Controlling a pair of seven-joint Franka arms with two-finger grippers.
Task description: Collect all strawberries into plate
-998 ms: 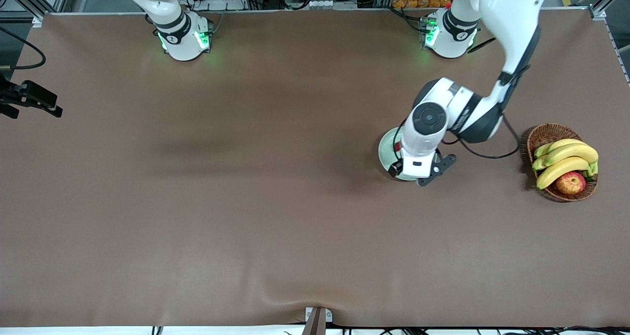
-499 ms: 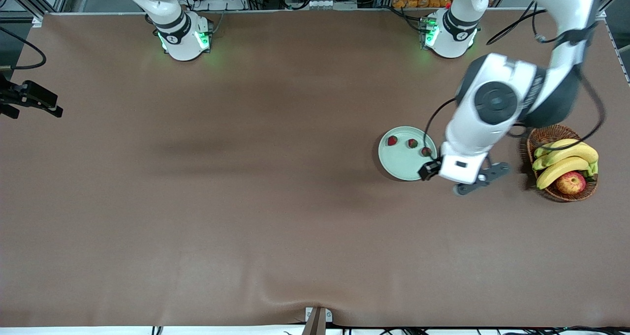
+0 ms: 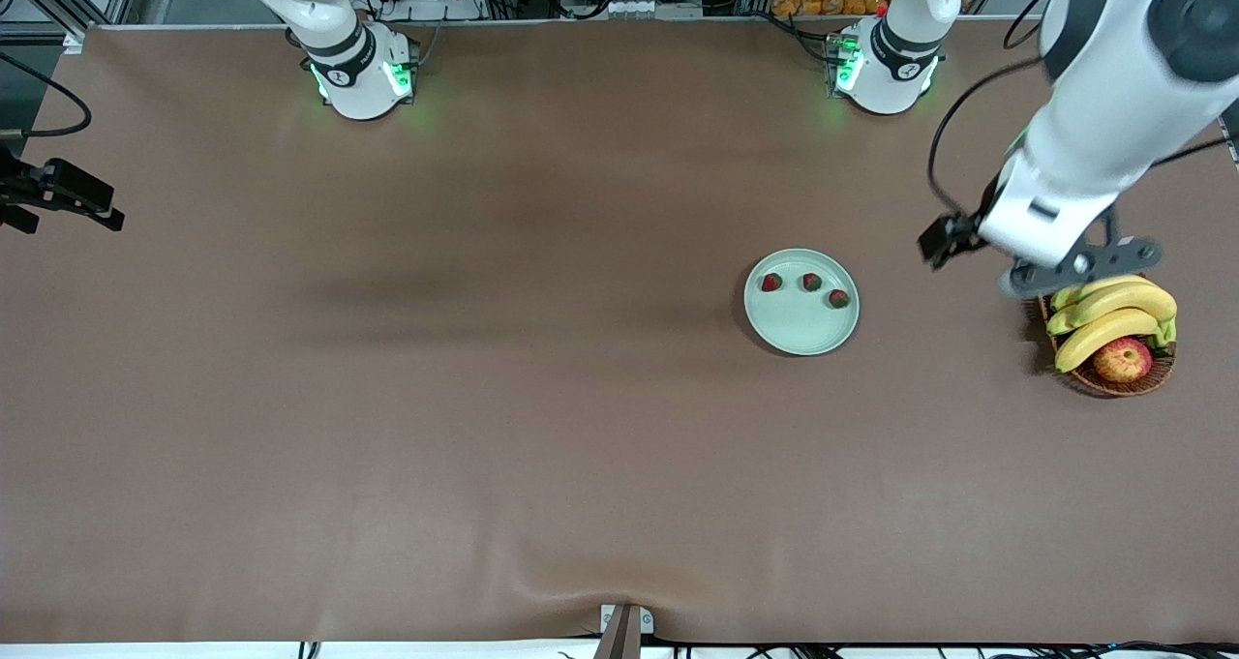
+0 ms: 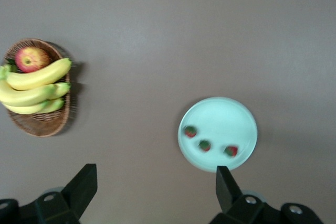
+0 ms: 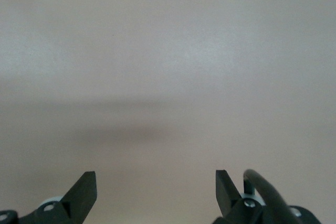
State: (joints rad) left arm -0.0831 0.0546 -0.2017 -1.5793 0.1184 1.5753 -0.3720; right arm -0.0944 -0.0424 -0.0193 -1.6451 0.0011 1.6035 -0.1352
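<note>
Three strawberries [image 3: 771,282] [image 3: 811,282] [image 3: 838,298] lie in a row on the pale mint-green plate [image 3: 799,335], on the half of it farther from the front camera. They also show in the left wrist view [image 4: 190,131] [image 4: 205,145] [image 4: 231,151], on the plate [image 4: 231,116]. My left gripper [image 3: 1024,243] is open and empty, raised high over the table between the plate and the basket; it shows open in its wrist view [image 4: 156,187]. My right gripper [image 5: 156,187] is open and empty over bare table, and it shows at the left edge of the front view.
A brown wicker basket [image 3: 1074,262] with bananas [image 3: 1113,315] and an apple [image 3: 1123,359] stands at the left arm's end of the table; it also shows in the left wrist view [image 4: 39,124]. A brown cloth covers the table.
My left arm has risen from over the plate and swung toward the basket. The plate, covered before, now shows all three strawberries.
</note>
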